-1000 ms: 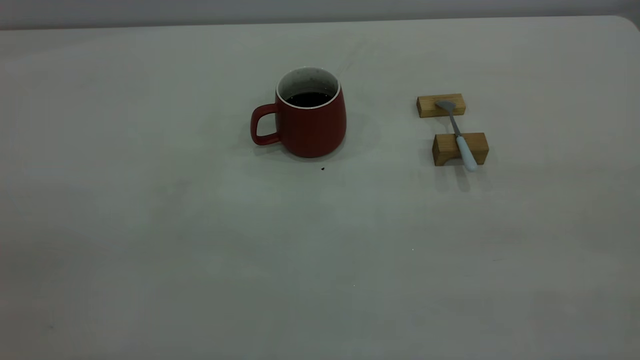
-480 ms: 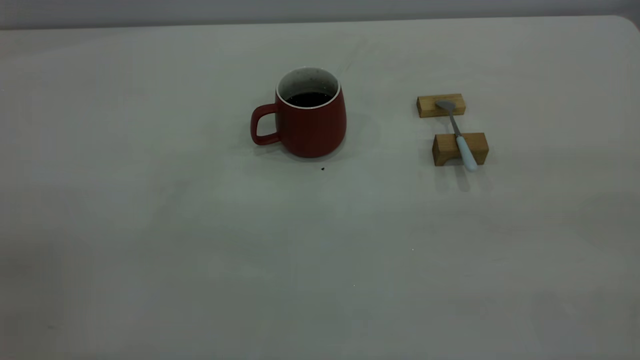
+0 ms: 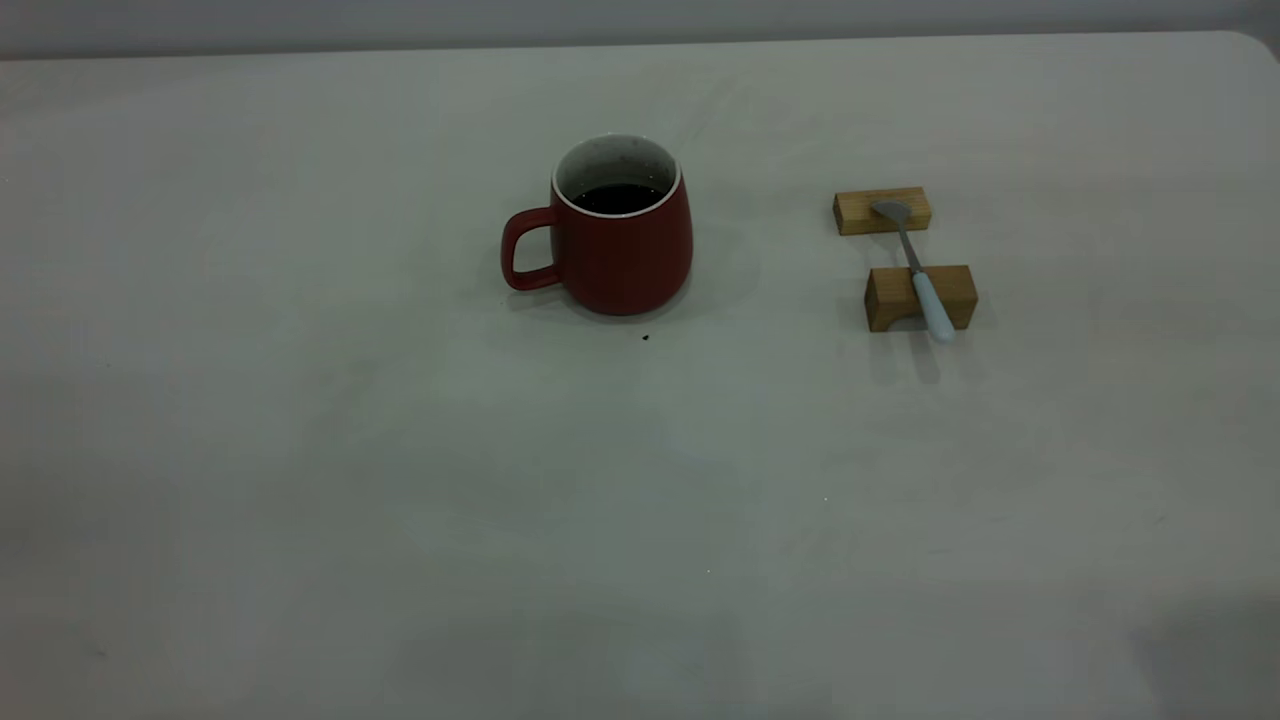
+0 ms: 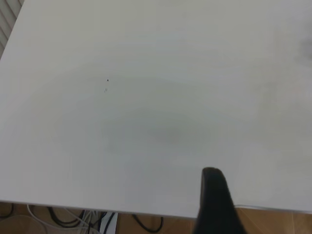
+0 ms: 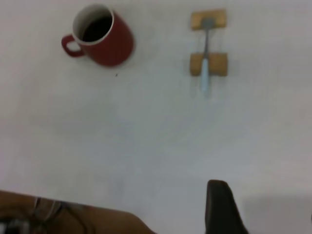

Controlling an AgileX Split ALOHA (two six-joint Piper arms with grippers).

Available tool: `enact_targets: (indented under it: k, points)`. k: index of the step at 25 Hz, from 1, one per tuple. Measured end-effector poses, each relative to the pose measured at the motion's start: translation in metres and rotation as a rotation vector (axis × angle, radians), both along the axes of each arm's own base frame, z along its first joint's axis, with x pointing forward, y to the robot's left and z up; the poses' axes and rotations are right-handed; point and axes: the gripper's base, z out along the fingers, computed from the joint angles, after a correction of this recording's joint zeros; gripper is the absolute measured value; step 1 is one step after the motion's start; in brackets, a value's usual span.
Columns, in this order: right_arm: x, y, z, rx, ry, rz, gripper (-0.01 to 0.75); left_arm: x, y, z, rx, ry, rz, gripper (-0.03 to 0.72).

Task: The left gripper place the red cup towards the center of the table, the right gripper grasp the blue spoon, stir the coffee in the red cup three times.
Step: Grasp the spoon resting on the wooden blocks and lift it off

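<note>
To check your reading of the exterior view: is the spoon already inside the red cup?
No, the blue spoon rests across two wooden blocks, apart from the red cup.

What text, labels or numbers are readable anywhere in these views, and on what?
None. The red cup is plain, with no print showing.
The blue spoon and the two wooden blocks under it carry no markings.
The table is bare of writing; its only mark is a tiny black speck, not a character.
</note>
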Motion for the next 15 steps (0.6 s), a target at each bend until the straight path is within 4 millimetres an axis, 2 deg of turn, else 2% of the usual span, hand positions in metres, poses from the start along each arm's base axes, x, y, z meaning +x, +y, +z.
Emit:
enact_targets:
  k: [6, 15]
  points:
    - [0.066, 0.013, -0.036, 0.059, 0.046, 0.111, 0.476, 0.000, 0.000, 0.000, 0.000, 0.000, 0.000, 0.551]
    - [0.146, 0.023, -0.088, 0.117, 0.194, 0.171, 0.476, 0.000, 0.000, 0.000, 0.000, 0.000, 0.000, 0.551]
